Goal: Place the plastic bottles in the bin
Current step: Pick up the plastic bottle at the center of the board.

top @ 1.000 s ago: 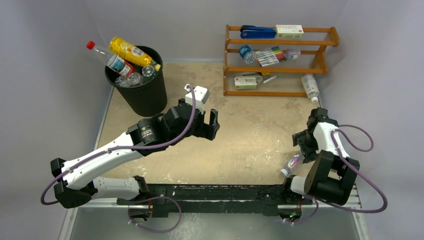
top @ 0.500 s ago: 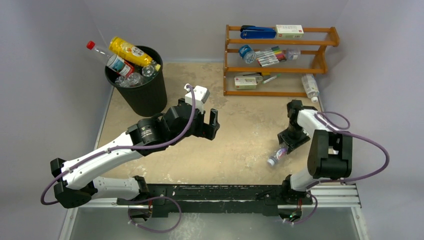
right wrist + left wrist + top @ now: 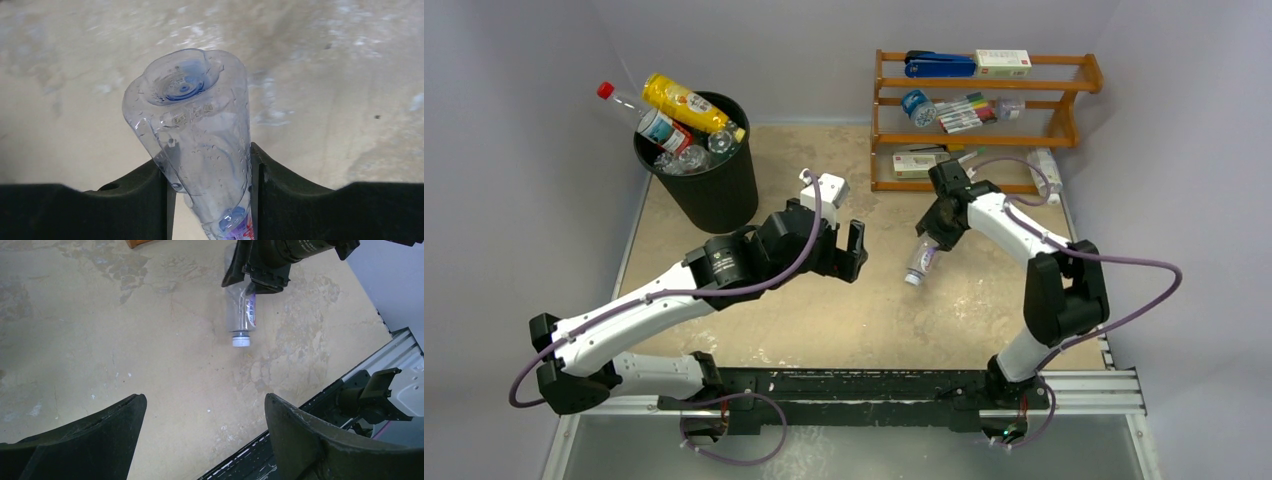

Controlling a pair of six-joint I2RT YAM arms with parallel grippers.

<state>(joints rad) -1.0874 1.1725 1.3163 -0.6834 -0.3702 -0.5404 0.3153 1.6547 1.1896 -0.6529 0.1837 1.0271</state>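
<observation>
Seen from above, the right gripper (image 3: 931,238) has swung from the near right edge of the table (image 3: 824,320) to its middle, in front of the orange wooden rack (image 3: 984,140). Its jaws have pinched shut on a clear bottle (image 3: 917,260), which hangs cap-down. The pick looks done, and the handover to the left gripper, on the way to the black bin (image 3: 719,195) at the far left, is the step in hand. The bin is heaped: a yellow bottle (image 3: 686,102) and a red-capped bottle (image 3: 634,112) lie across its rim, so a drop could roll off. The left gripper (image 3: 849,250), spread wide and empty, sits between the carried bottle and the bin, squarely on the direct path. Another bottle (image 3: 1046,172) lies by the rack's right foot. The left wrist view shows its own fingers (image 3: 85,440) apart, with the held bottle's white cap (image 3: 241,341) just above the table. The right wrist view shows both pads (image 3: 280,180) pressed on the bottle's sides, its base toward the camera.
</observation>
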